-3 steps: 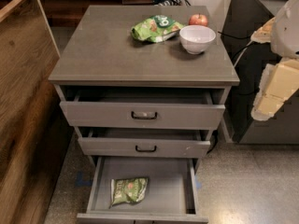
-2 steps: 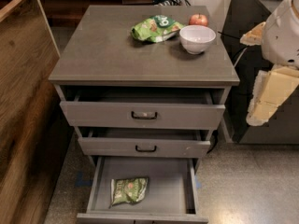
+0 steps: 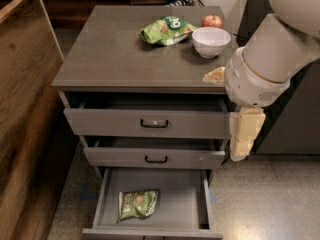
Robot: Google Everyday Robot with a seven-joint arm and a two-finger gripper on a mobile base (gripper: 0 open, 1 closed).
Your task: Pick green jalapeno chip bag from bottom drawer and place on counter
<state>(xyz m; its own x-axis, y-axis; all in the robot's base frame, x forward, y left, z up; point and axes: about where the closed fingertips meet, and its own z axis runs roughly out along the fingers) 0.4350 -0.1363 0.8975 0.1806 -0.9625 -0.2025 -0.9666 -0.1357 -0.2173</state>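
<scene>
The green jalapeno chip bag, dull olive and crinkled, lies flat in the front left of the open bottom drawer. The counter is the grey cabinet top. My white arm comes in from the upper right and covers the counter's front right corner. My cream-coloured gripper hangs down beside the right ends of the two upper drawers. It is above and to the right of the bag and holds nothing that I can see.
On the counter's back right are a bright light-green bag, a white bowl and a red apple. The two upper drawers are slightly pulled out. A brown wooden panel stands to the left and dark furniture to the right.
My arm has swung left and lower, from beside the cabinet to over its front right corner. The gripper now hangs next to the upper drawers. The bag has not moved.
</scene>
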